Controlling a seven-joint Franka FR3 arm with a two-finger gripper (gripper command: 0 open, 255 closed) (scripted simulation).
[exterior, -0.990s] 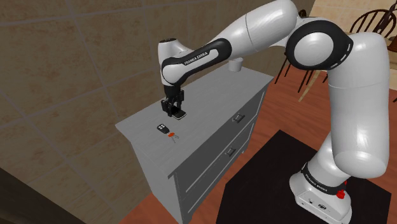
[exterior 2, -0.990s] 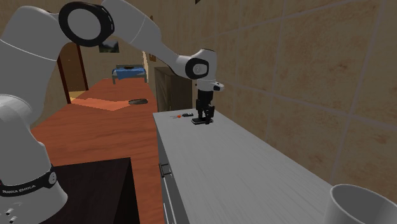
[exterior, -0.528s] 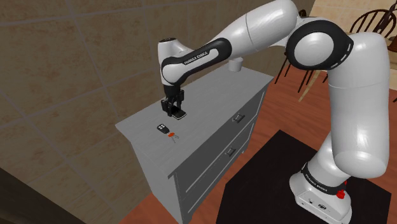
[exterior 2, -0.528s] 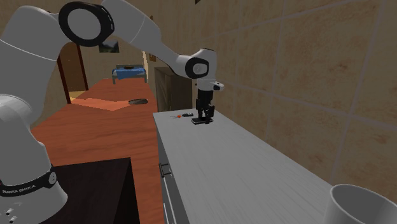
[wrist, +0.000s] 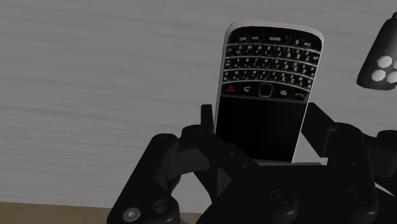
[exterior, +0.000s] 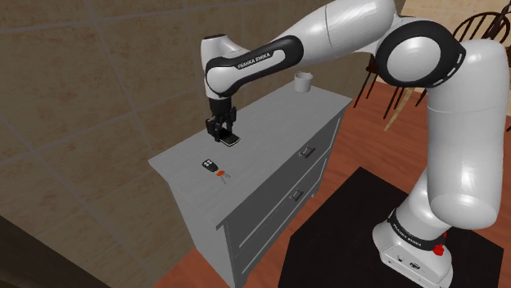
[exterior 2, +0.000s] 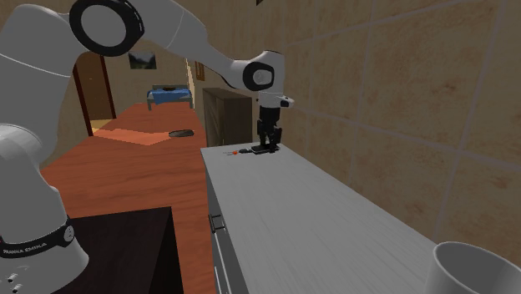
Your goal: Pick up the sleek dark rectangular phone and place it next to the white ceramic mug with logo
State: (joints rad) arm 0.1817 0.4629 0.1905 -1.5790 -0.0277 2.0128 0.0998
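Room: behind the furniture you have a tan tiled wall, with a reddish wooden floor around the black stand.
Surface: this is the grey top of a dresser with drawers, streaked like wood grain in your wrist view.
Arm: the white arm reaches across the surface and bends down close to the wall.
Mug: the white mug stands at the dresser's far end, well apart from the phone.
Pincer: your pincer points down, with its fingers clamped on the phone's two long edges.
Phone: the dark phone lies flat and face up (keys and screen toward the wrist camera), just above the surface. Its long axis runs out from the pincer, with the screen end between the fingers and the keyboard end away.
Key fob: a black key fob lies on the surface near the phone, not touching it.
Change: compared with a second ago, the pincer and phone sit higher, while the fob and mug are where they were.
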